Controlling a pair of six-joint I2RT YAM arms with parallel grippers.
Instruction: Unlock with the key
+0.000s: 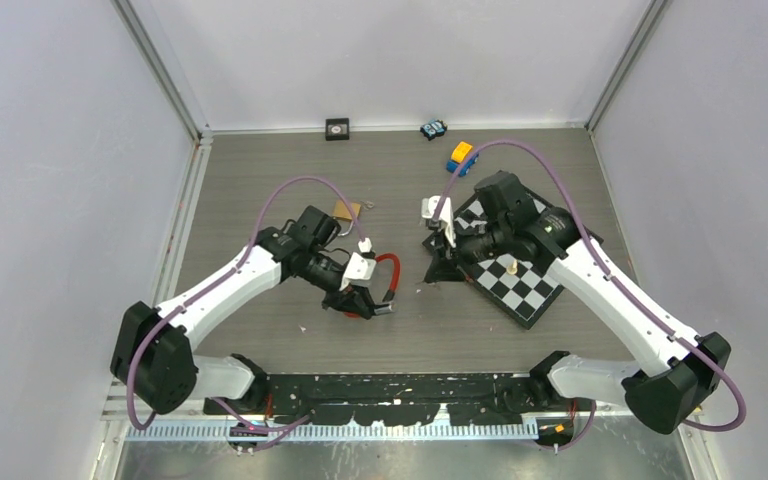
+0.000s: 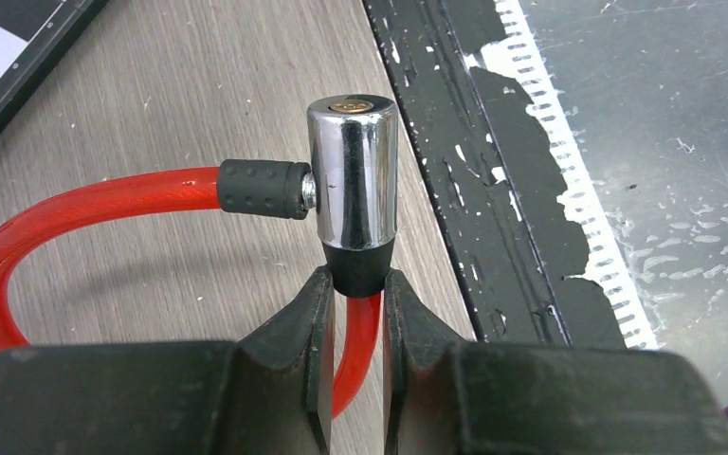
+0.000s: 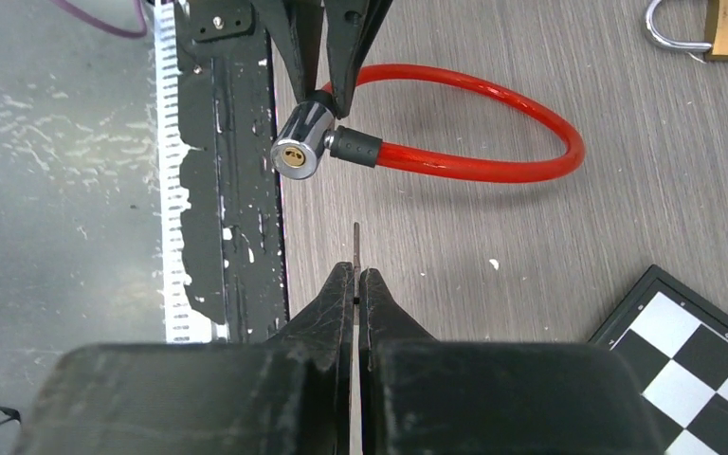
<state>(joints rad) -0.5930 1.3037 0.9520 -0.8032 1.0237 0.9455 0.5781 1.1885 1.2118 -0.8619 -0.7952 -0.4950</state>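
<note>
Ahead of my right jaws and a little off to their left sat the lock cylinder (image 3: 300, 136) of the red cable lock (image 3: 493, 161), well short of touching anything I carried. My right jaws were pressed together on the key (image 3: 355, 248), whose thin blade stood edge-on and pointed straight out from between them over the tabletop (image 3: 531, 275). My left jaws were nipped onto the black collar (image 2: 358, 270) at the cylinder's rear end, the chrome barrel standing out beyond their tips with the cable looping away to one side. The brass keyhole (image 3: 291, 159) faced back toward my right jaws, so the open end was turned the right way. The cylinder's long axis, though, ran slantwise: from the left jaws' grip it leaned toward the left of my right jaws, whereas the blade ran dead ahead, so the two lines were offset and not quite parallel. I judged that the coming move belonged to my right arm, which would need to slide left and swing slightly until blade and barrel shared one line, then advance. How the slot was rolled I could not tell; it was too small to read.
</note>
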